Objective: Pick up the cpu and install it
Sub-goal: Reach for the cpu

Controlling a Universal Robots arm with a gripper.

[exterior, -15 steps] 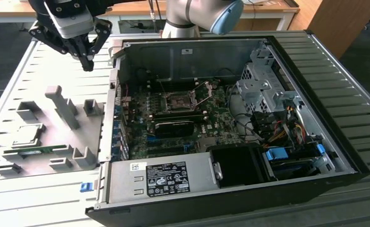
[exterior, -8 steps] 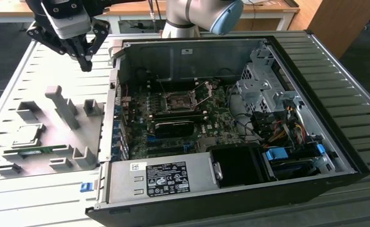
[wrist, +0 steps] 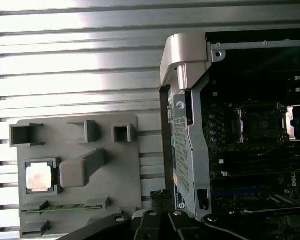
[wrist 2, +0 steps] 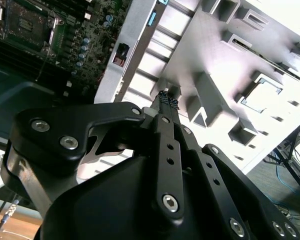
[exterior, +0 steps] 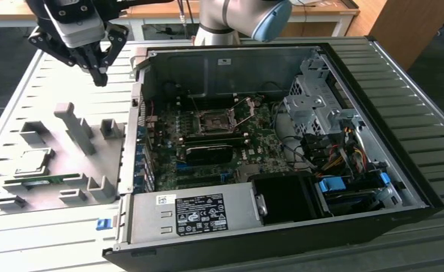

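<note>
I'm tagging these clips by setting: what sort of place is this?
Probably a robotics lab or test workbench: an open computer case lies on a slatted metal table, beside a grey fixture tray holding the cpu.

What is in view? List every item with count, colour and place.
cpu: one, silvery, in a pocket of the holder.
memory stick: one, green, in the holder beside the cpu.
holder: one, grey, on the table, exterior view's left.
computer case: one, black, open, on the table.
socket: one, dark-framed, on the board inside the case.
power supply: one, grey metal, in the case's near corner.
table: one, pale, slatted.
arm: one, grey and blue, behind the case.
hand: one, black, shut, empty, above the table beside the case.
</note>
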